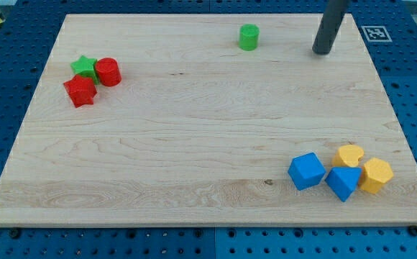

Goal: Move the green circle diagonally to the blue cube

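Note:
The green circle (249, 37) stands near the view's top, right of centre, on the wooden board (194, 144). The blue cube (307, 171) sits at the view's bottom right, touching a blue triangular block (343, 182). My tip (322, 52) rests on the board about a hundred pixels to the right of the green circle and slightly lower, not touching any block. The blue cube lies far below the tip.
Two yellow blocks, a heart shape (350, 155) and a hexagon (376, 175), sit right of the blue blocks. At the view's left a green star (84, 67), a red circle (108, 72) and a red star (80, 91) cluster together.

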Controlling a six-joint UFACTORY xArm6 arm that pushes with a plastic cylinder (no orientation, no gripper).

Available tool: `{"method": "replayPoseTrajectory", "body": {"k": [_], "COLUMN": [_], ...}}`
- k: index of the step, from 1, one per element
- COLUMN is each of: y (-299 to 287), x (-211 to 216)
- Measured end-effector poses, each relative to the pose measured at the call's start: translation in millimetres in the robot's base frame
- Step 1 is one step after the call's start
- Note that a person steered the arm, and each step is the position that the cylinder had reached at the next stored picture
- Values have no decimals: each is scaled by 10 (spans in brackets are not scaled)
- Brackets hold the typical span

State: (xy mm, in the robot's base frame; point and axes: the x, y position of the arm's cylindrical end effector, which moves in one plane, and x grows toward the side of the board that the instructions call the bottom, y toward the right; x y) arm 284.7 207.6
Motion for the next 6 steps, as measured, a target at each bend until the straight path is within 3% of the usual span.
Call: {"method": "replayPoseTrajectory", "body": {"k": [2, 6], "y": [-233, -1267], "x": [-511, -254]}}
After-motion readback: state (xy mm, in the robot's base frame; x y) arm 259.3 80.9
